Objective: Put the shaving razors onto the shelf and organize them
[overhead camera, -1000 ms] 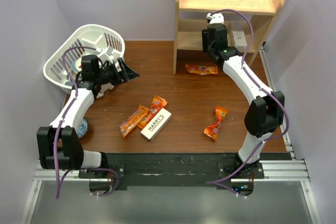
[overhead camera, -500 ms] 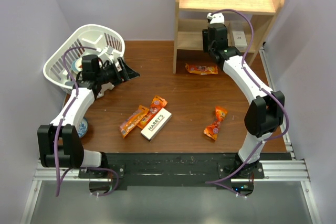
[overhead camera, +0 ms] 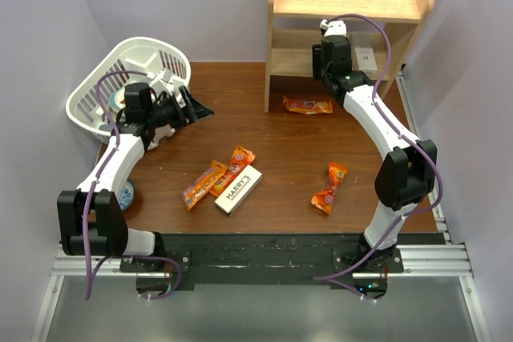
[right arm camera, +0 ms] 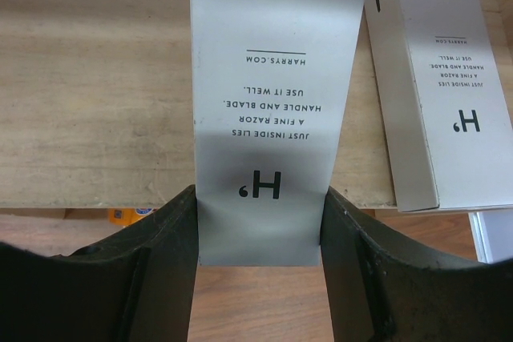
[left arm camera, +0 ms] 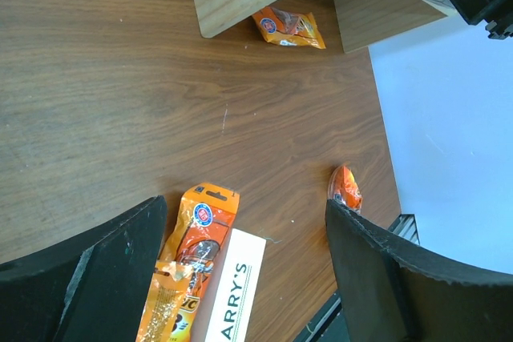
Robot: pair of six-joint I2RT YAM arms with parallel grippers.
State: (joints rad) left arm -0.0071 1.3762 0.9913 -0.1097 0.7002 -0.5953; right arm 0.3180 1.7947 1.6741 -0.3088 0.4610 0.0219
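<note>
The right pincer (right arm camera: 258, 222) grips one razor box (right arm camera: 260, 78) by its long sides, near the end printed with the "H'" mark. The box reaches flat over the lower board of the wooden shelf (right arm camera: 88, 78), with the gripped end hanging past the board's front edge. Whether it rests on the board cannot be told. A second razor box (right arm camera: 449, 78) lies flat on the same board just to the right, slightly angled, with a narrow gap between the two.

The third razor box (overhead camera: 239, 189) lies on the brown surface (overhead camera: 272, 142) near the front, well away from the shelf. It touches one of two orange snack packets (overhead camera: 218, 175) on its left. Another packet (overhead camera: 308, 105) lies under the shelf's lower board, and one more (overhead camera: 329, 187) lies further right.

The left pincer (overhead camera: 196, 110) hangs above the surface beside the white basket (overhead camera: 136, 62). It is spread wide and holds nothing.
</note>
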